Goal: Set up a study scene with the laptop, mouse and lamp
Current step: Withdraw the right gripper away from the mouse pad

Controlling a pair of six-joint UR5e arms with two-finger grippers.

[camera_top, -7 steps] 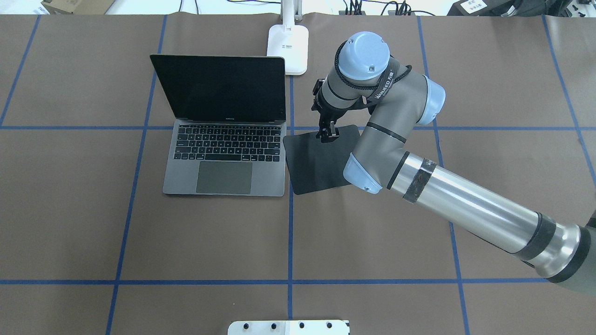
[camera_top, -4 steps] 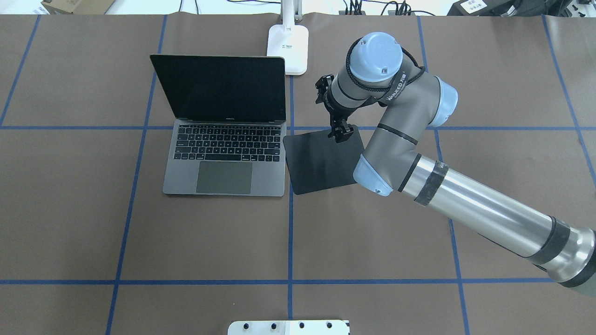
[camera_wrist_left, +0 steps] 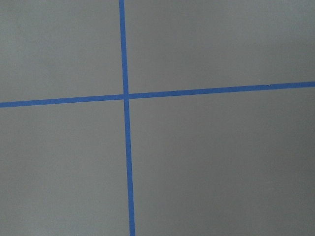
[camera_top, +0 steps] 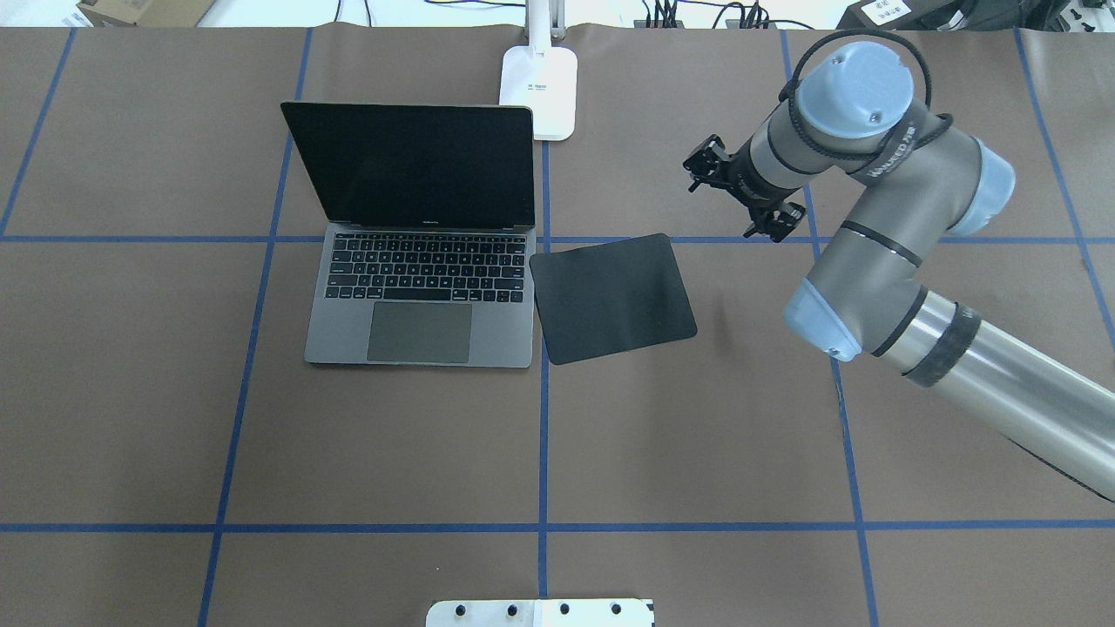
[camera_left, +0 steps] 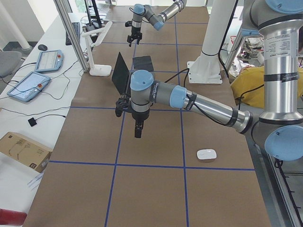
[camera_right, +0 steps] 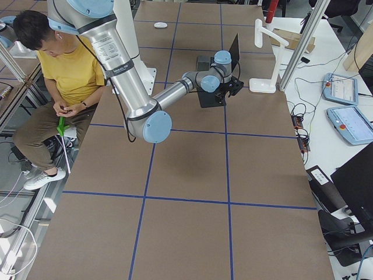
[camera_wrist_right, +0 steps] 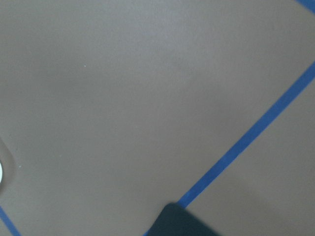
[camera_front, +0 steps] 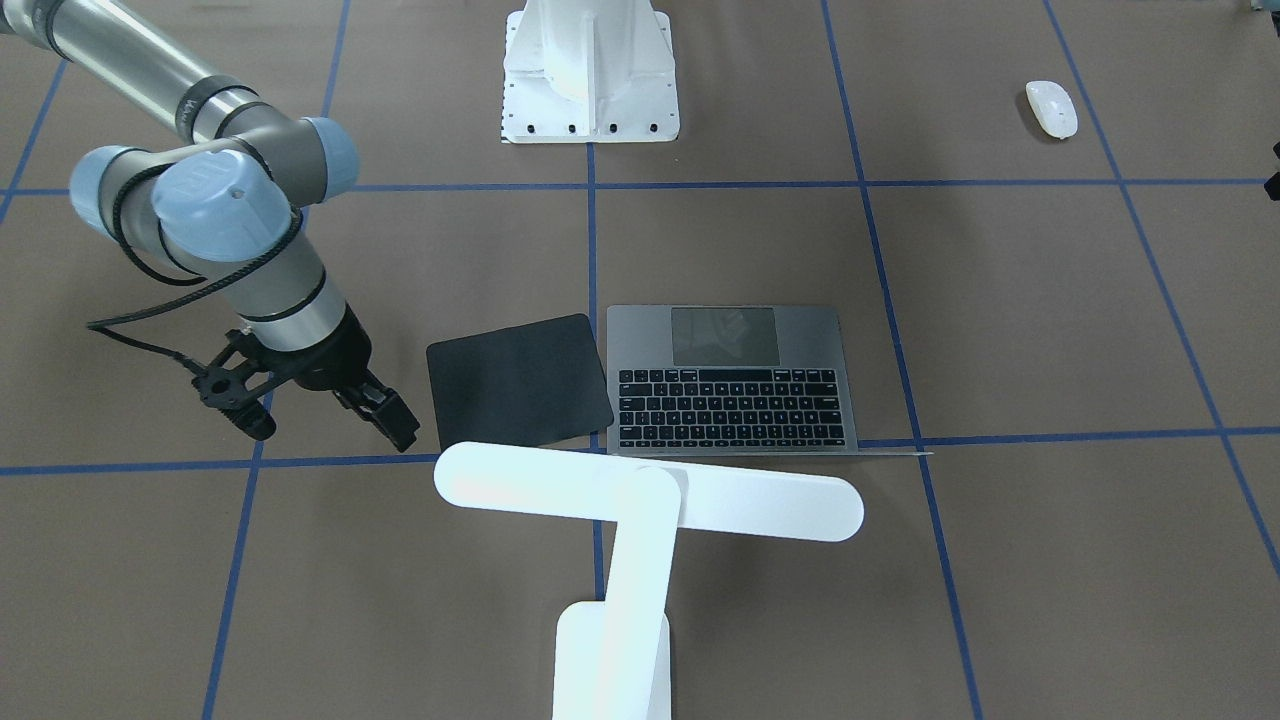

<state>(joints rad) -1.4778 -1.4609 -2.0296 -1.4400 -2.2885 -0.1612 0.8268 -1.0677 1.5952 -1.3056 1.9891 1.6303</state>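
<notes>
Spread wide and empty, the right gripper [camera_top: 742, 193] is seen hovering above the bare brown table [camera_top: 697, 435], at about 2 o'clock of the black mouse mat [camera_top: 612, 298] in the overhead view; nothing is touched by its fingers. The left gripper [camera_left: 137, 131] is shown only from the table's end, pointing down over the tape lines, and whether it is open cannot be told.

The laptop [camera_top: 424, 287] stands open with the mat just beside it at 3 o'clock, and the lamp [camera_front: 640, 500] is set behind the two, its bar head reaching over the laptop's far edge. The mouse [camera_front: 1050, 108] lies alone, well apart from the mat, at about 1 o'clock of the laptop in the front-facing view, on the left arm's side.

The mouse is judged light, rigid and smooth-shelled, so it is likely to slip. It would best be taken across its narrow width, low on the two long sides, with the pincer lowered close to the table before it is closed.
</notes>
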